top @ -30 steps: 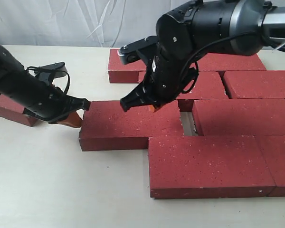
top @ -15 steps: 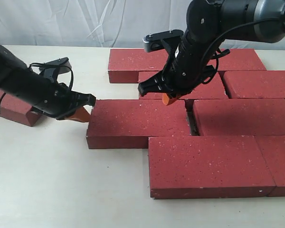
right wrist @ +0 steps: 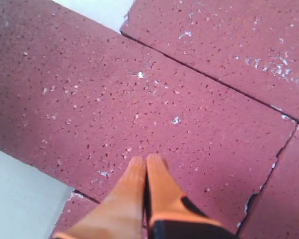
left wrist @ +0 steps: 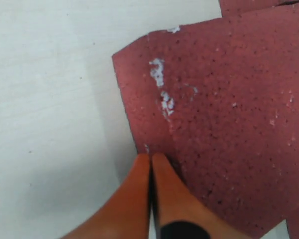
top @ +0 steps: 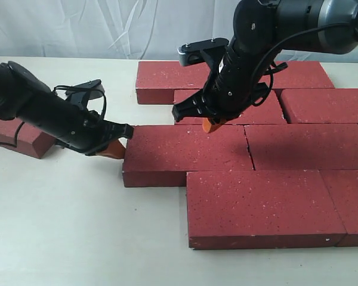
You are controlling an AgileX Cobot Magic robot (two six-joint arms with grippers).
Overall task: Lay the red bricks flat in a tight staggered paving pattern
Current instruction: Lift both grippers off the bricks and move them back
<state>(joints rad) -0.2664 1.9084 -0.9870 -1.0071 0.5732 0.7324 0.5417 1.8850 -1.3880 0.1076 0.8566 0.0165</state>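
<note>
Your left pincer (top: 122, 142) is shut tight, its orange fingertips (left wrist: 139, 179) pressed together with nothing between them, and their ends touch the left end of one red brick (top: 185, 152). That brick lies flat, its right end meeting its neighbour (top: 307, 146) at a thin seam. Your right pincer (top: 210, 125) is likewise closed and empty, over the far edge of the same brick; you cannot tell whether it touches. You have nine red bricks (top: 262, 205): eight flat in four staggered rows of two toward the right edge of the surface (top: 77, 226), the arm hiding part of the far rows, and one stray brick (top: 30, 143) well apart near the left edge. The surface is pale and matte, and a white cloth (top: 77, 27) hangs behind it.
</note>
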